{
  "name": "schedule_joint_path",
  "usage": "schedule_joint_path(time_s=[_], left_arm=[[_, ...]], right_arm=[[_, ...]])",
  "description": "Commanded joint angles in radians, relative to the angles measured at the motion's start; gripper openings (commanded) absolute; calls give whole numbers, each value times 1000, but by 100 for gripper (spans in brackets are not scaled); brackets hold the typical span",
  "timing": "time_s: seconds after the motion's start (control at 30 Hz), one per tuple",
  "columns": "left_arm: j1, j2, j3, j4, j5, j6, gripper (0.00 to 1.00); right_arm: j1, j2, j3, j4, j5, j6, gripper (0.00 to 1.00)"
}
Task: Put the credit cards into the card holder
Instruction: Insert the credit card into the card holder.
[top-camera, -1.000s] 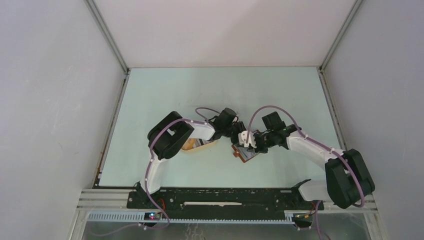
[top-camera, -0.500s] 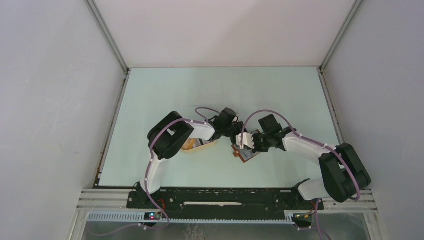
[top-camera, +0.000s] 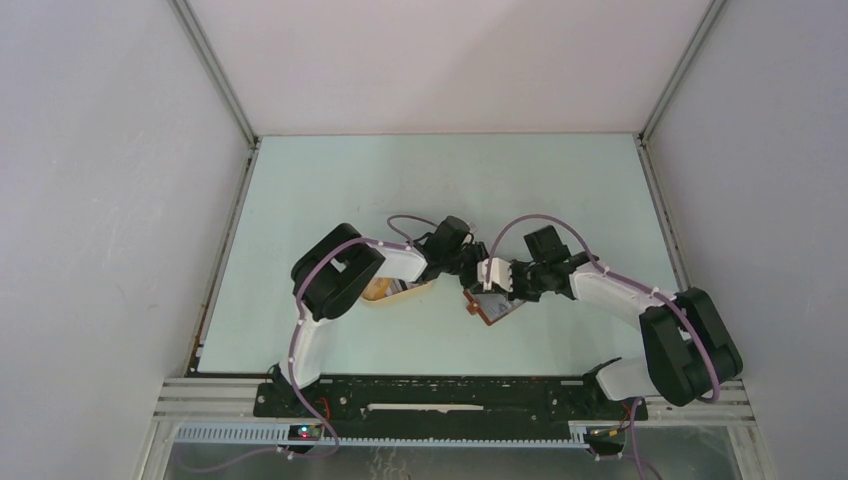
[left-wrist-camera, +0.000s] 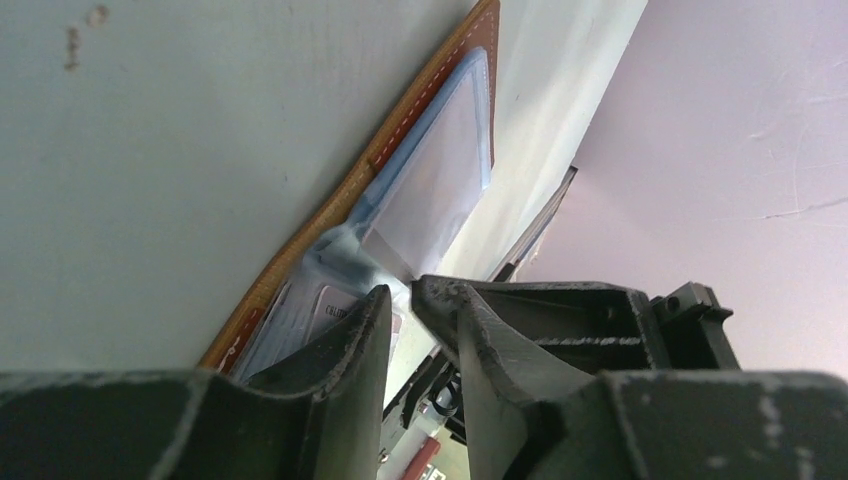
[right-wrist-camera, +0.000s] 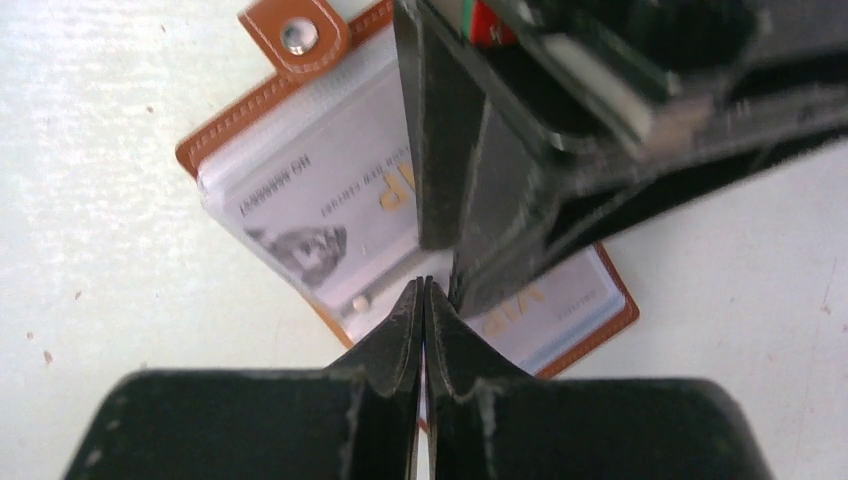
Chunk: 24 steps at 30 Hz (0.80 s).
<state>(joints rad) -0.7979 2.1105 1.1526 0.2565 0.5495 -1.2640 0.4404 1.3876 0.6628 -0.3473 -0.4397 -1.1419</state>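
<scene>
The card holder (top-camera: 495, 312) lies open on the table, brown leather (right-wrist-camera: 215, 140) with clear pockets and a snap tab (right-wrist-camera: 298, 36). Whitish credit cards (right-wrist-camera: 320, 205) marked VIP sit inside its pockets, and one printed card (left-wrist-camera: 322, 306) shows under the plastic. My left gripper (left-wrist-camera: 400, 290) stands with its jaws a narrow gap apart, tips down on the pocket leaves (left-wrist-camera: 430, 180); I see nothing clearly held. From above, my right gripper (right-wrist-camera: 424, 282) points at the holder's near edge, shut and empty, right beside the left fingers (right-wrist-camera: 450, 200).
An oval cream tray (top-camera: 420, 291) lies left of the holder, partly under the left arm, with a tan-orange card (top-camera: 378, 290) in it. Both grippers (top-camera: 472, 278) (top-camera: 497, 285) crowd together over the holder. Enclosure walls stand on three sides.
The right arm has shifted slightly, bringing its gripper lower over the holder. The left gripper's jaws have spread slightly. The holder has stayed in place.
</scene>
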Motion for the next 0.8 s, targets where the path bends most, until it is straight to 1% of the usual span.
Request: schedule_joint_path(time_s=[0.0,0.1,0.23,0.37,0.47,0.57,0.6,0.63,0.67,0.7,0.73,0.77], left_arm=[[5,-65,-43,-82,-40,55,37],[5,-91,-55,-87,-48,66,37],[5,-144,-69,-95,-63,91,38],[4,-203,-62,-122,-78,139,39],[0,-255,-58,-135,-87,193,41],[-2,-332,-69,-134,-108,271,41],[-3,-362,-76,-131,-118,302,42],[-3,-397,-82,-133,-134,343,41],[-4,-448,-89,-143,-156,385,42],[-4,-486,-94,-166,-193,431,42],[-4,-528,-97,-199,-234,485,41],[-3,-572,-98,-237,-283,535,41]], right_arm=[[-79,-57,28,-71,-93,46,8],[-130,-70,66,-176,-205,42,9],[-201,-100,87,-239,-294,53,10],[-275,-122,135,-297,-368,126,11],[-297,-128,207,-342,-371,222,13],[-298,-117,291,-397,-338,286,15],[-298,-105,318,-404,-320,318,17],[-301,-87,349,-413,-302,363,23],[-302,-59,390,-436,-290,403,30],[-305,-18,441,-487,-284,431,38],[-311,29,502,-543,-292,448,43],[-320,91,564,-616,-318,460,45]])
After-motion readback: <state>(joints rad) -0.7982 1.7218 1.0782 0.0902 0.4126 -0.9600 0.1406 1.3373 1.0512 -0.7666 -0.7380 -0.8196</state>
